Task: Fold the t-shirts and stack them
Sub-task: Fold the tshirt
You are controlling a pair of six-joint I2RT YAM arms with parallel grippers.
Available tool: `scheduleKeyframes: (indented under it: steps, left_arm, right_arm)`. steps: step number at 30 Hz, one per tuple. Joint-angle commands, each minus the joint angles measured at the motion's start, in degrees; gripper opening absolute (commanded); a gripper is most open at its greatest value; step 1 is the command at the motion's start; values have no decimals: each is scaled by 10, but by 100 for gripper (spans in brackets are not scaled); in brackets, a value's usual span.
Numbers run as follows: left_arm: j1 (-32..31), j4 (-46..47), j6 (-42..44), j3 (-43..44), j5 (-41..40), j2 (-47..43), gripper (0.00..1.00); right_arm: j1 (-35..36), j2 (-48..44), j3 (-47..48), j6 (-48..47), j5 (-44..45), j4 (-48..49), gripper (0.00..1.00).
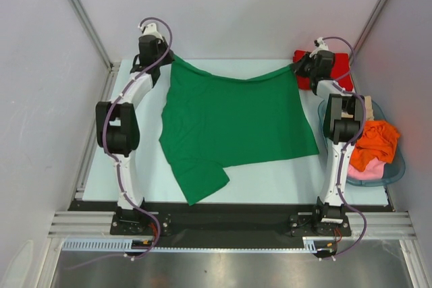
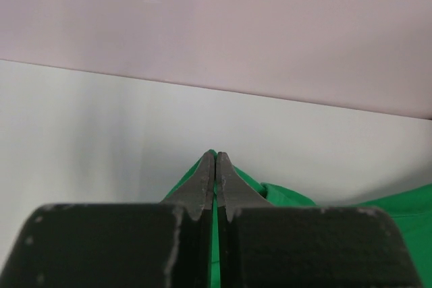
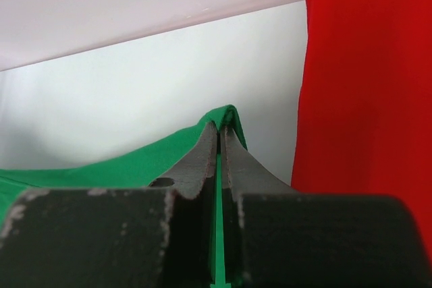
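Note:
A green t-shirt (image 1: 233, 126) lies spread over the middle of the table, its far edge lifted and stretched between both arms. At the far left corner my left gripper (image 1: 170, 56) is shut on that edge; green cloth (image 2: 283, 197) shows between and beside its jaws in the left wrist view, where the gripper (image 2: 215, 156) points at the back wall. My right gripper (image 1: 295, 67) is shut on the far right corner, with the pinched green cloth (image 3: 135, 160) hanging down from the fingertips (image 3: 219, 126). A folded red t-shirt (image 1: 341, 72) (image 3: 368, 99) lies just right of it.
A blue basket (image 1: 398, 166) on the table's right side holds orange (image 1: 374, 143) and pink (image 1: 368, 172) garments. One sleeve of the green shirt (image 1: 202, 180) hangs toward the near edge. White walls close in at the back and sides.

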Motion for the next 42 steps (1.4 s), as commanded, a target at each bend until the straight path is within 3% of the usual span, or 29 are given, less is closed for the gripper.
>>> scheduleKeyframes:
  steps: [1,5,11,15,22,32,42]
  left_arm:
    - [7,42,20,41,13,5,1]
    - [11,56,14,40,17,4,0]
    - [11,-52,0,69,26,-6,0]
    - [11,-75,-23,-8,35,-68,0]
    - [11,-112,-78,-139,73,-165,0]
    - [10,-153,-91,-255,83,-281,0]
    - [7,-156,-90,-368,62,-326,1]
  right_arm:
    - [0,6,31,4,-5,32,1]
    - [-1,12,37,2,-4,29,1]
    - [-1,6,55,1,-10,-29,1]
    - [-3,-2,74,2,-30,-126,1]
    - [-16,-61,14,14,-51,-204,0]
    - [-30,-110,-36,3,-59,-246,0]
    - [-31,-145,-86,-21,-57,-279,0]
